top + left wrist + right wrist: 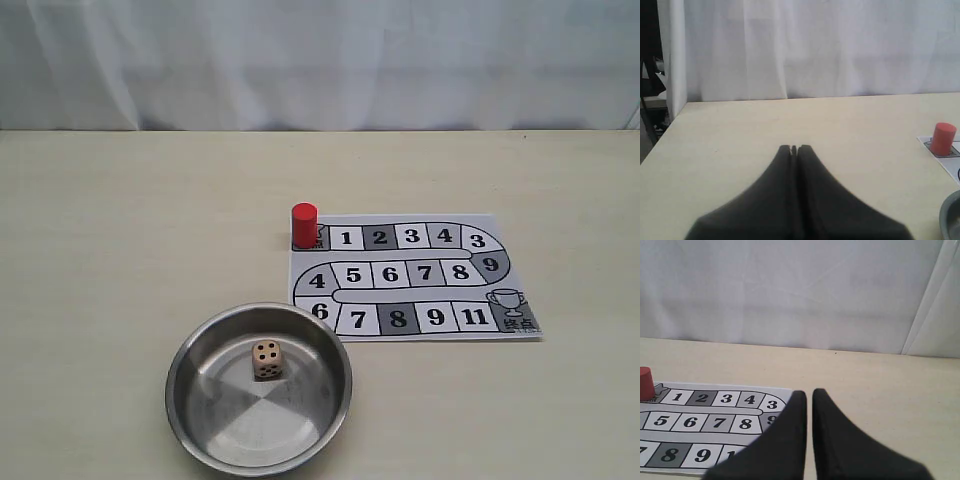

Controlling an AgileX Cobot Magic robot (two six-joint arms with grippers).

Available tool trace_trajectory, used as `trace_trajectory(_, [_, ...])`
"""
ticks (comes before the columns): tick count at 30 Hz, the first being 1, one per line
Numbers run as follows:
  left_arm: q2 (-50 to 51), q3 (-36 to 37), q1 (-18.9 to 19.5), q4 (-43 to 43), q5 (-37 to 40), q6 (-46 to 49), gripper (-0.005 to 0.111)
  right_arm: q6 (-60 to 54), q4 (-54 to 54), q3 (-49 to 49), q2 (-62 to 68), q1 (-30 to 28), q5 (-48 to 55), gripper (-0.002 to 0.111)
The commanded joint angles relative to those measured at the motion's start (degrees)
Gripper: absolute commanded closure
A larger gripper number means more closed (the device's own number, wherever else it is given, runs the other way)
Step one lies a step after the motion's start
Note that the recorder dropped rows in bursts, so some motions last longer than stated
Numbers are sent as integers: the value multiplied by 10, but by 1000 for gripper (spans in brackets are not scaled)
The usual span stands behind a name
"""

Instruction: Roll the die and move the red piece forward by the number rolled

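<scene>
**Ana:** What was the left gripper (794, 148) doing?

**Ben:** Its two dark fingers were pressed together at the tips, gripping nothing, above bare tabletop (120, 250).

**Ana:** And the die (266, 360)?

**Ben:** It lay on the floor of a round metal bowl (190, 395) at the near edge of the table, apart from the walls. I couldn't count the pips on top.

**Ana:** The red piece (304, 225)?

**Ben:** Up and to the right of the bowl. It stood upright on the far left corner square of the paper board (425, 272), just beside square 1. The bowl's rim covered the sheet's near left corner, by square 6. A trophy (507, 300) marked the track's end, at the right.

**Ana:** The right gripper (809, 392)?

**Ben:** It was all but closed, with only a thin slit between the fingers. It was empty and hung to the right of the board.
</scene>
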Motion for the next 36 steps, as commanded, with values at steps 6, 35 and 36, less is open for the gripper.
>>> trace_trajectory(6, [-1,2,-1,-1,-7,0,107,-1,-4,2,-2,-3,3,104])
trace_trajectory(35, [-1,2,-1,-1,-7,0,107,5,91,-315,58,-3,149,104])
trace_trajectory(36, [-1,2,-1,-1,-7,0,107,9,112,-322,70,-3,153,104])
